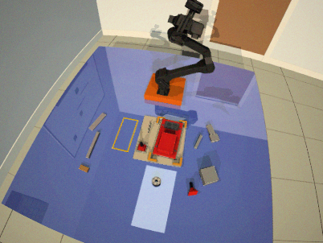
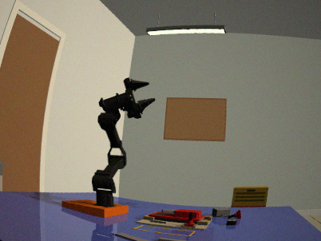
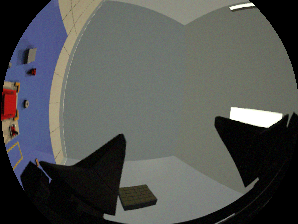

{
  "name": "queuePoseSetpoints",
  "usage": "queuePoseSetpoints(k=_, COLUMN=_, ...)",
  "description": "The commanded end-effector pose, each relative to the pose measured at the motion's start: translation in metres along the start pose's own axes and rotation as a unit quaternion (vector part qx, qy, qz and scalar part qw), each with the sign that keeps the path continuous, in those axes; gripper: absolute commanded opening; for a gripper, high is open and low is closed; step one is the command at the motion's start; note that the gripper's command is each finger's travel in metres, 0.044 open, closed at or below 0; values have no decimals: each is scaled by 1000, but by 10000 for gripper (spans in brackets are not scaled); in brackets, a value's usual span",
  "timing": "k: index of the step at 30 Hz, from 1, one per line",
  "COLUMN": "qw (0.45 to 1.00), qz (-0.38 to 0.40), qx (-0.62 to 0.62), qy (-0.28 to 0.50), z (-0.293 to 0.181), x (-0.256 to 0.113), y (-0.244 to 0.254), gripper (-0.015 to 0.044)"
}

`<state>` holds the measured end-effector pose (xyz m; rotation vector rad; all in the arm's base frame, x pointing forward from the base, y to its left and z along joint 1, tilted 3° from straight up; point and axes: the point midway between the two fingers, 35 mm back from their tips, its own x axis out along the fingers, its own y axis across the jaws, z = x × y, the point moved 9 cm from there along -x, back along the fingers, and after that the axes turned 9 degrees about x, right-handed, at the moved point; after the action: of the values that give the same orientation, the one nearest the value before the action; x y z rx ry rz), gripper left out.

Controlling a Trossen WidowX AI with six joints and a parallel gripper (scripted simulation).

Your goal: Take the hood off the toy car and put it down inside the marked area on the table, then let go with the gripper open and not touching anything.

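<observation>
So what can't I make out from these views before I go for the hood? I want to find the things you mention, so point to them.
- Hood's grip edges on the car (image 1: 166,142) (image 2: 188,214) (image 3: 9,104): too small in the top view, nearly edge-on in the exterior, cut off by the image rim in the wrist.
- Marks on the board (image 1: 141,154): too blurred to read in the top view.
- Writing on the yellow sign (image 2: 250,195): too small in the exterior view.

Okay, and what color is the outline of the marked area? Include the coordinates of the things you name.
Yellow, an unfilled rectangle (image 1: 115,138) (image 2: 165,233) (image 3: 20,162); it shows best from the top.

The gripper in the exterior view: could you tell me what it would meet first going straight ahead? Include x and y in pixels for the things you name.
Nothing near: the gripper (image 2: 151,91) (image 3: 172,131) points well above the red car (image 2: 188,214) (image 3: 9,104), seemingly toward the grey wall (image 2: 275,120) (image 3: 125,85), though depth is unclear.
</observation>
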<state>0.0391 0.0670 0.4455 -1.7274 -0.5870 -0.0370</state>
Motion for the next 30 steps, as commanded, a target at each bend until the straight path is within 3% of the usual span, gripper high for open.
queuePoseSetpoints(k=1, qw=1000, qz=-1, qx=2, qy=0, z=-1, x=0, y=0, gripper=440)
queuePoseSetpoints(k=12, qw=972, qz=-78, qx=223, qy=0, z=-60, x=1, y=-13, gripper=440)
queuePoseSetpoints(k=23, qw=888, qz=-116, qx=445, qy=11, z=-127, x=20, y=1, gripper=440)
queuePoseSetpoints(k=30, qw=846, qz=-117, qx=519, qy=20, z=-149, x=32, y=15, gripper=440)
